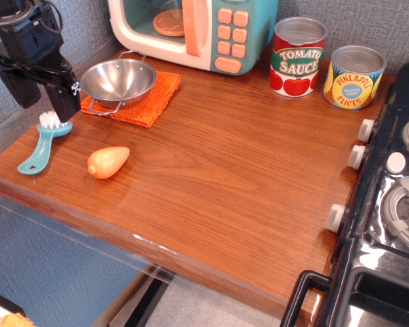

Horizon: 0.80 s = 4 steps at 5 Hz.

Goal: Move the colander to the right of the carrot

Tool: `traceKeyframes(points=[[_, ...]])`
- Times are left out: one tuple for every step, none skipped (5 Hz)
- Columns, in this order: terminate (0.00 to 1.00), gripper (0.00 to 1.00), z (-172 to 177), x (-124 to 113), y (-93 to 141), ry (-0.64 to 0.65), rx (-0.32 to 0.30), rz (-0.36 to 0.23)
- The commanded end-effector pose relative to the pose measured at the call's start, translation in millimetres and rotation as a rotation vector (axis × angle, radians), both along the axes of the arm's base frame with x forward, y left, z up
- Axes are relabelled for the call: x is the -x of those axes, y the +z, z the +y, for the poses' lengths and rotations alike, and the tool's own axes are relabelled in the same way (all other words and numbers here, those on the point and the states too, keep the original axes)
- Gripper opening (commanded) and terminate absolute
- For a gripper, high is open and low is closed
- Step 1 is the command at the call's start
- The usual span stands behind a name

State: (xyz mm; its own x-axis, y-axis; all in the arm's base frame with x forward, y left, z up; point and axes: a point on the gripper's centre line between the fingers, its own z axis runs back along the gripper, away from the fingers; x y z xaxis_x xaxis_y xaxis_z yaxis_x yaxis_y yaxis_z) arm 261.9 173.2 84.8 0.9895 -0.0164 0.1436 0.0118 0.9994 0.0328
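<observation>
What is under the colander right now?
The colander sits on an orange cloth spread on the wooden table. The cloth shows around the bowl's front and right; the part directly beneath the bowl is covered. The bowl itself looks empty.

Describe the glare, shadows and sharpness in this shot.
In the observation.image view: bright glare on the stove and inside the colander; a soft sheen on the table; a faint shadow under the carrot; focus is sharp overall.
</observation>
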Motion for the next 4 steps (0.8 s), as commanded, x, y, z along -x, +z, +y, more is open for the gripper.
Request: traceKeyframes(points=[[0.0,1.0,0,0,0,0.0,0.0,0.0],[0.0,1.0,-9,-29,-3,0.01,-0.003,-0.006],[0.0,1.0,-21,-62,-3,0.017,0.0,-0.016],[0.0,1.0,-31,-91,1,0.02,0.004,-0.042]])
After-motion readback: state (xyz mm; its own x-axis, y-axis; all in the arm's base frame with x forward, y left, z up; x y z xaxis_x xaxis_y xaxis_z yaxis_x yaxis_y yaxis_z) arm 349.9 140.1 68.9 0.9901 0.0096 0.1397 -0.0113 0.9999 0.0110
